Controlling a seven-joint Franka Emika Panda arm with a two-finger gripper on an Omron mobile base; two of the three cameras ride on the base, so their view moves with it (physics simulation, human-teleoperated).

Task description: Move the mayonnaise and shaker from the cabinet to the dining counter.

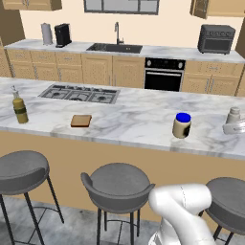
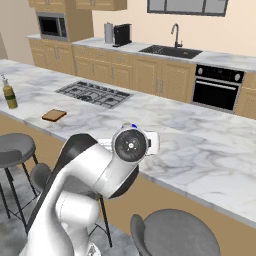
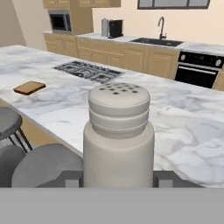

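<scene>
The mayonnaise point(image 1: 182, 125) is a small squat jar with a round blue lid and a cream-beige body. It stands upright on the white-grey marble surface of the dining counter point(image 1: 129, 119), near its front edge. The shaker point(image 3: 118, 135), pale grey-white with a rounded, hole-dotted top, is upright and sits between the two dark fingertips, over the same surface. From the left base it appears at the far right point(image 1: 233, 115), well apart from the jar.
</scene>
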